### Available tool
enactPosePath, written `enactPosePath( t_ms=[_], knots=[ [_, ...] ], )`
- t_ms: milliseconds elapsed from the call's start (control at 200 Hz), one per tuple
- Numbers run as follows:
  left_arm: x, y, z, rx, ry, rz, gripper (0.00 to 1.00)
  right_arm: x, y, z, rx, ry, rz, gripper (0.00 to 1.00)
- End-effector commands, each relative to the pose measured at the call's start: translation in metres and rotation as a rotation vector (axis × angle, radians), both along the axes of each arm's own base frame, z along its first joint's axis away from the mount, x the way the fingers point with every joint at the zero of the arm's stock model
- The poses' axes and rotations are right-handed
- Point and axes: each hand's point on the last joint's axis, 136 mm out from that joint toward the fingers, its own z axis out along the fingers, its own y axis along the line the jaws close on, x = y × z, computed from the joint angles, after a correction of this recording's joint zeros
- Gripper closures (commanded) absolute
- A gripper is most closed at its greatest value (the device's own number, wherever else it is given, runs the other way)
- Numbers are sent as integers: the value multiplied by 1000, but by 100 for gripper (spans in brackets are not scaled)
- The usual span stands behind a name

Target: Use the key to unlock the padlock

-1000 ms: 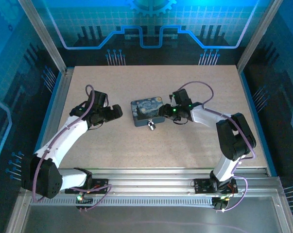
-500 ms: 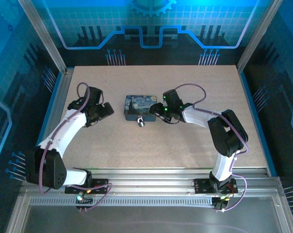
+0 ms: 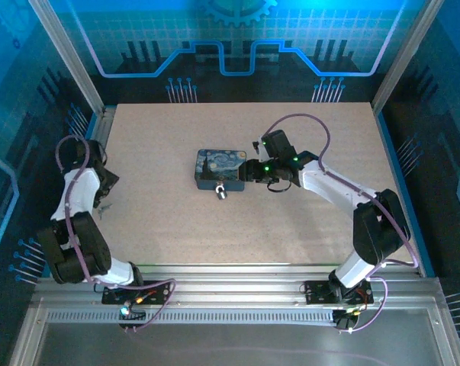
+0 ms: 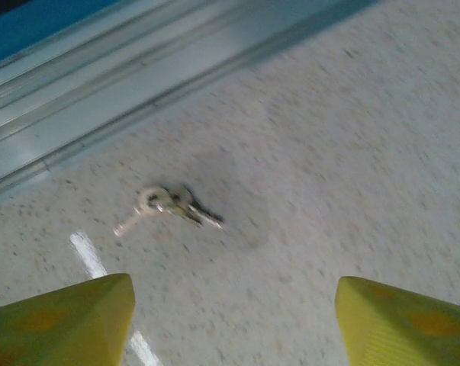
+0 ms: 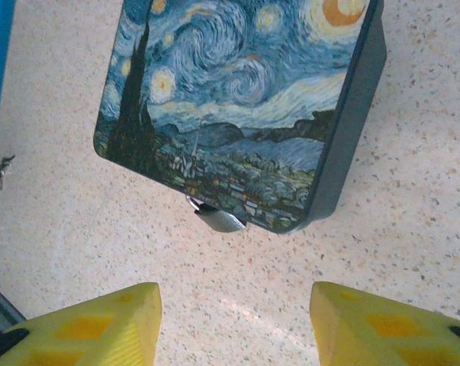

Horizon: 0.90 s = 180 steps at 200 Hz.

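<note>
The small padlock (image 3: 221,192) hangs at the near edge of the dark blue swirl-painted box (image 3: 217,168). In the right wrist view the padlock (image 5: 218,219) peeks out from under the box (image 5: 237,99). My right gripper (image 3: 249,172) sits just right of the box, open, its yellow fingers (image 5: 85,324) over bare table short of the lock. The key bunch (image 4: 168,206) lies near the table's left rail. My left gripper (image 3: 101,195) hovers over it, open and holding nothing, with the keys ahead of its fingertips (image 4: 62,320). The same keys (image 5: 1,166) are a speck far left.
A metal rail (image 4: 100,91) and the blue side wall run close behind the keys. A streak of reflected light shows on the tabletop near the left finger. The speckled table (image 3: 313,137) stretches wide behind and to the right of the box.
The left arm has swung from beside the box back to the table's left edge, over the keys. The box and padlock slid left a little, and the right gripper followed them.
</note>
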Motion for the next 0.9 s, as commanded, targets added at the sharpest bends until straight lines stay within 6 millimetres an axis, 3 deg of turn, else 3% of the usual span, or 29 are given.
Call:
enactPosePath(
  t_ms=[0,120,460,895],
  knots=[
    [-3,12,-19,-13,38,14,38,-17,4,-4,-21,37,52,46],
    [-10,19,-39,-46,82,39,46,-18,7,-7,-22,50,53,47],
    [-26,22,-75,-111,158,55,49,-18,10,-15,-26,76,50,49],
    [-22,26,-89,-112,193,33,51,-19,9,-21,-33,79,52,50]
  ],
)
